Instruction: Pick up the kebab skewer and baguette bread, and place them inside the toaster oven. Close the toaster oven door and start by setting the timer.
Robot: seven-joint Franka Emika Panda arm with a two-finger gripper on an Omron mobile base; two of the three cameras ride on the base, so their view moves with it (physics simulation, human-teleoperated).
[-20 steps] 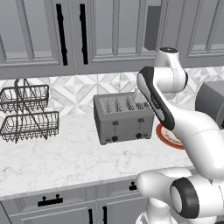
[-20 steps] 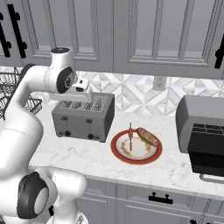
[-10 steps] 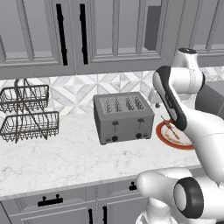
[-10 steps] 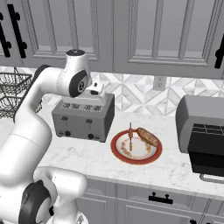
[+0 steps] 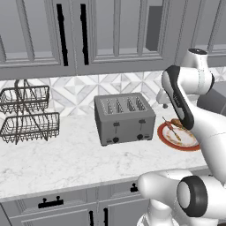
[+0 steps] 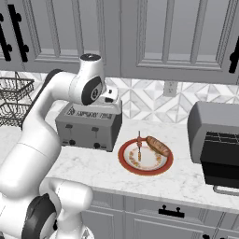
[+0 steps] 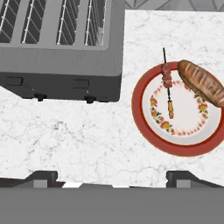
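The gripper [image 7: 112,180] hangs above the counter [image 7: 78,140] with jaws spread wide, holding nothing; the skewer [image 7: 167,83] and baguette [image 7: 202,82] lie side by side on the plate [image 7: 144,131], just beside the toaster [image 7: 57,48]; the oven [image 6: 215,140] stands open, well apart.

Grey cabinets [image 5: 110,35]; marble counter [image 5: 66,159]

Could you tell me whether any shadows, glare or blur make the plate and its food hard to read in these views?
Hand view: sharp, flat even light, the skewer and bread crisp on the plate, no glare. Right base view: soft shadow under the toaster, nothing blurred. Left base view: the arm cuts off part of the plate.
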